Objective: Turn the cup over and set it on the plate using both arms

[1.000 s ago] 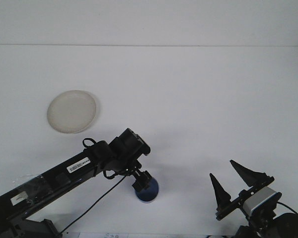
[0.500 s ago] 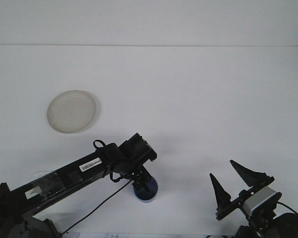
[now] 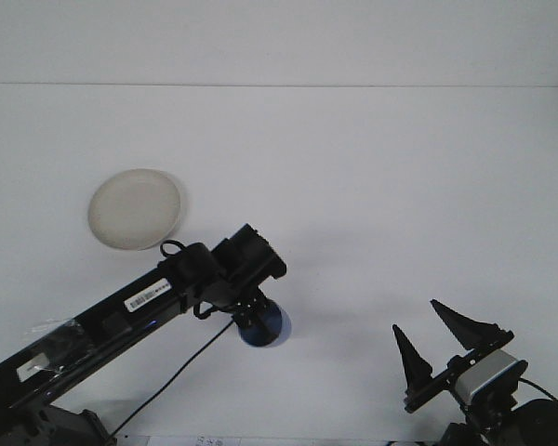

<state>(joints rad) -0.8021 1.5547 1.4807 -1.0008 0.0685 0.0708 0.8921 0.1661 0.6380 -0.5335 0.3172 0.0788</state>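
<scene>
My feed is bright and evenly lit, almost washed out: the white table [image 3: 372, 186] runs close to overexposed, and the pale plate [image 3: 134, 208] on the left barely separates from it. Shadows are soft and faint; I see a weak grey patch just right of the left arm [image 3: 139, 307] and the blue cup [image 3: 263, 326]. The dark arms show little surface detail against the white. The picture is slightly soft overall, with no strong glare spots.
</scene>
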